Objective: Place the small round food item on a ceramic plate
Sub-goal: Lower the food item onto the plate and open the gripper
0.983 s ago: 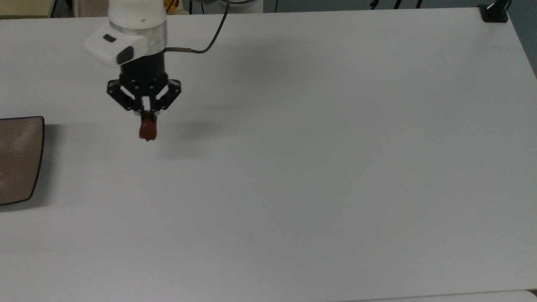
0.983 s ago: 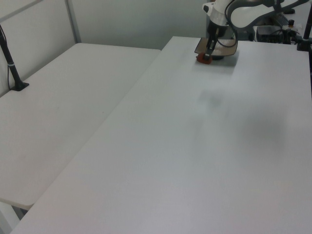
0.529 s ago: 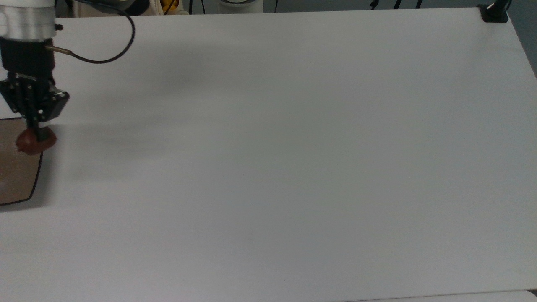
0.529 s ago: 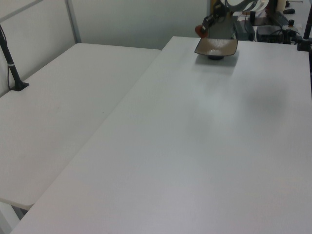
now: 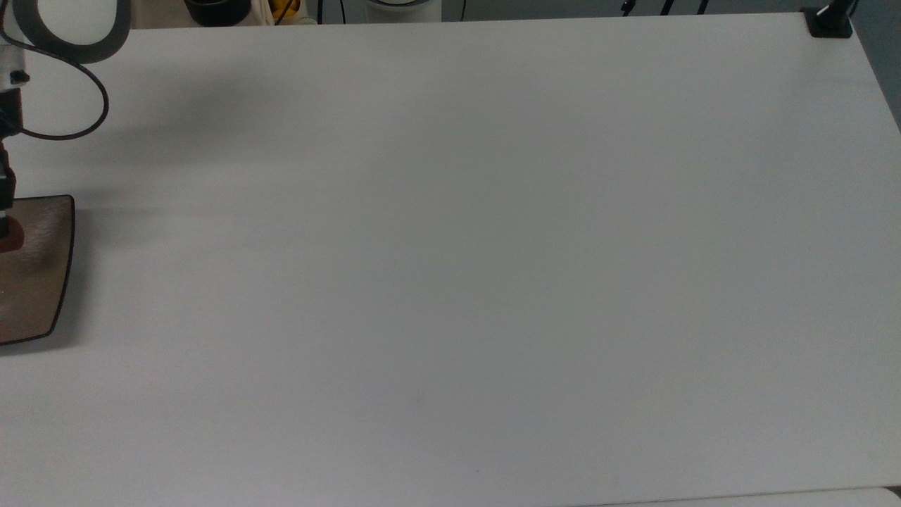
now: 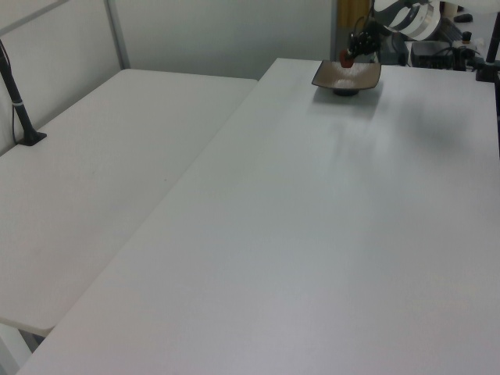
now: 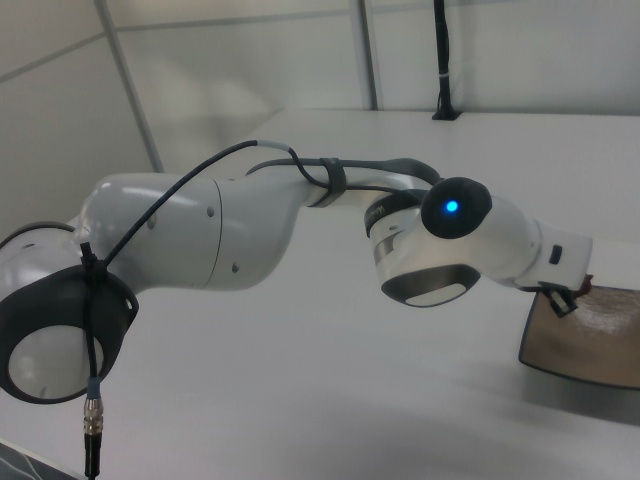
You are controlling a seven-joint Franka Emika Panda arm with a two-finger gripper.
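Observation:
The ceramic plate (image 5: pixel 39 282) is a brown squarish dish with a dark rim, cut off by the top view's left edge. In the left view the ceramic plate (image 6: pixel 353 77) sits at the far end of the table. The small round food item (image 5: pixel 10 238), reddish-brown, hangs over the plate's far part, and in the left view the food item (image 6: pixel 344 59) sits just above the plate's rim. My gripper (image 5: pixel 5 224) is shut on it, and the gripper (image 6: pixel 348 55) comes down from the arm. In the right view the wrist hides the fingers, and the plate (image 7: pixel 590 340) lies beside it.
The white table (image 5: pixel 457 246) spreads wide to the top view's right of the plate. A black mount (image 5: pixel 829 21) stands at its far right corner. A second white table (image 6: pixel 94 180) with a black post (image 6: pixel 19 109) adjoins in the left view. The arm's cable (image 5: pixel 77 127) loops above the plate.
My gripper has carried the food item toward the top view's left, from over bare table to above the plate, and it now sits lower over the plate.

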